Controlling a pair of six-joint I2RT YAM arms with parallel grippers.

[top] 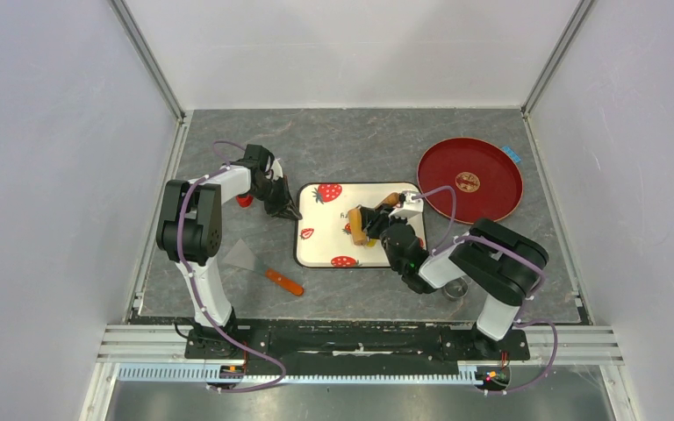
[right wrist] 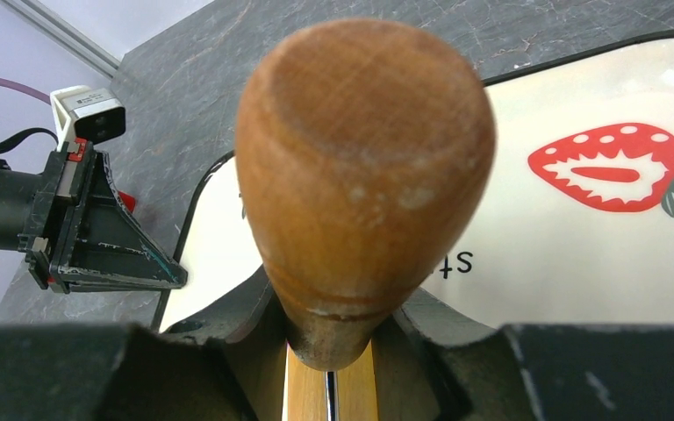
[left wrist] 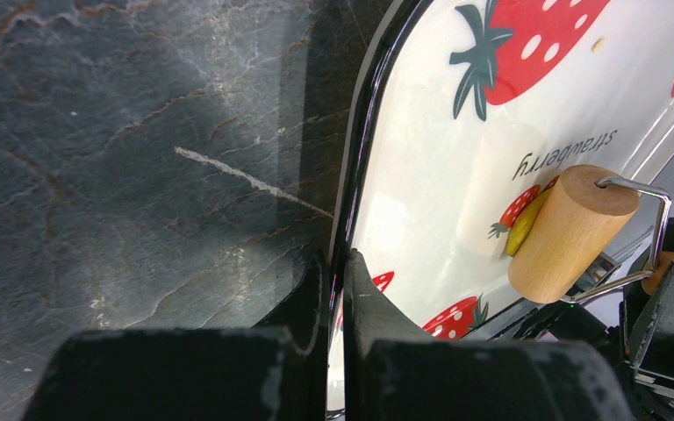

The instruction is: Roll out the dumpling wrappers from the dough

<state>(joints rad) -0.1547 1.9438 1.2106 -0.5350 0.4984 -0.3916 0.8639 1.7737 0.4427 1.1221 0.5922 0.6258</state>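
Marbled table (top: 360,140) bears tray (top: 323,239); right pincer (right wrist: 329,351) holds roller (left wrist: 569,232) against dough (left wrist: 521,233).

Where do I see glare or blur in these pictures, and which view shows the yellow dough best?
Left wrist view: pale glare patches on the tray; the left fingers, on the tray rim, are dark and blurred; the dough shows best, beside the roller. Right wrist view: the roller handle fills the frame, hiding the dough. Top external view: even light, soft shadows.

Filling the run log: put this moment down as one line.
left gripper: shut on tray rim | right gripper: shut on roller handle | roller drum: on dough
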